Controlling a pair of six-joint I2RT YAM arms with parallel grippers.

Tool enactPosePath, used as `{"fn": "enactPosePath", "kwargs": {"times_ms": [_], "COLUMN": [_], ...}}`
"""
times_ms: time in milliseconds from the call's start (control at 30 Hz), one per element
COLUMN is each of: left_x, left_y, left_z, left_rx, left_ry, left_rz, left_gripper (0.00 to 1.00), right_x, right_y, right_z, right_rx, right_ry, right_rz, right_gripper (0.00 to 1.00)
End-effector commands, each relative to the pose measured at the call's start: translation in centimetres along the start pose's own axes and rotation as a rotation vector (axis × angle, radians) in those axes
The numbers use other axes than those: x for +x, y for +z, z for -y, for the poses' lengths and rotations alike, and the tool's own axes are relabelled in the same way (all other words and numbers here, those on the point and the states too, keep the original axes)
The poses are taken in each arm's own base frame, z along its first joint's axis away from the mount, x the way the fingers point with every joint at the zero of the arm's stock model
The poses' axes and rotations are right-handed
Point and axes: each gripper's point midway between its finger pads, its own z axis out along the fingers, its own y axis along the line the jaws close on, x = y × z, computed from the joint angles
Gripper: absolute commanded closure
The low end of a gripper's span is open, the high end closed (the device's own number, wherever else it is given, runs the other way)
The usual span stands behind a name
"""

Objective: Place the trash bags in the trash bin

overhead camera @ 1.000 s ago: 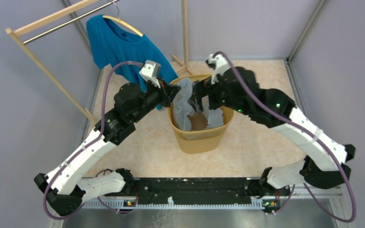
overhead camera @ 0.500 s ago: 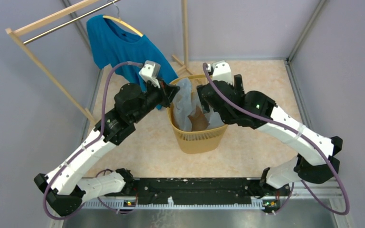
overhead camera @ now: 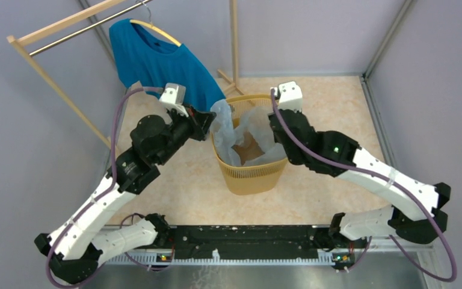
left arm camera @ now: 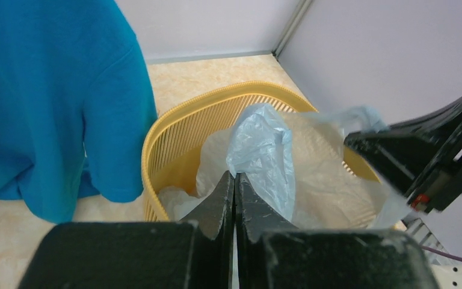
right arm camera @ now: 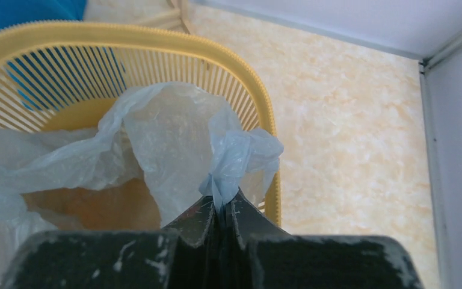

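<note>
Thin blue-grey plastic bag (overhead camera: 224, 118) stretched over the mouth of the yellow bin (overhead camera: 252, 178), pinched at each end.
From the left: a teal T-shirt (overhead camera: 150, 59) hangs just behind the bin's left side. The left tool (left arm camera: 234, 182) is clamped shut on the bag's left edge, just outside the bin's left rim. From there the film runs left to right across the opening, and its middle sags down inside the bin. At the right rim, the right tool (right arm camera: 219, 206) is closed on a bunched knot of film just above the edge. The bin stands on the counter (overhead camera: 337, 96). Each arm holds its own end, so neither is nearer. The next move likely depends on drawing the two ends apart along that left-right line and down over the rim.
</note>
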Motion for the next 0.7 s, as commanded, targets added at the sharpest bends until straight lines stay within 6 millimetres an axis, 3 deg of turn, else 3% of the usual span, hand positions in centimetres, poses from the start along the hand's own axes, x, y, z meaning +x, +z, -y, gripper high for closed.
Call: {"fn": "enactPosePath", "kwargs": {"times_ms": [0, 133, 200, 333, 400, 567, 667], "left_x": [-1.4, -1.5, -1.5, -2.8, -3.0, -4.4, -3.4], "left_y": [-2.2, -3.7, -4.1, -5.4, -5.9, -6.0, -4.6], "left_z": [0.0, -0.9, -0.8, 0.8, 2.4, 4.1, 4.2], "left_rx": [0.024, -0.065, -0.098, -0.105, -0.058, -0.052, -0.074], "left_ry": [-0.01, -0.055, -0.079, -0.128, -0.152, -0.217, -0.231], "left_rz": [0.071, 0.003, -0.081, -0.198, -0.27, -0.334, -0.388], "left_gripper": [0.91, 0.68, 0.49, 0.14, 0.02, 0.02, 0.11], "right_x": [-6.9, -8.9, -8.7, -8.6, -8.8, -8.8, -8.7], "right_y": [-2.3, -4.5, -4.8, -4.9, -4.9, -4.5, -4.6], "right_z": [1.1, -0.6, -1.0, -1.4, -1.6, -2.4, -2.5], "right_rx": [-0.142, -0.345, -0.377, -0.399, -0.409, -0.42, -0.429], "right_ry": [0.169, 0.213, 0.22, 0.215, 0.201, 0.149, 0.152], "right_rz": [0.247, 0.358, 0.365, 0.37, 0.378, 0.377, 0.378], "right_gripper": [1.0, 1.0, 1.0, 1.0, 1.0, 1.0, 1.0]}}
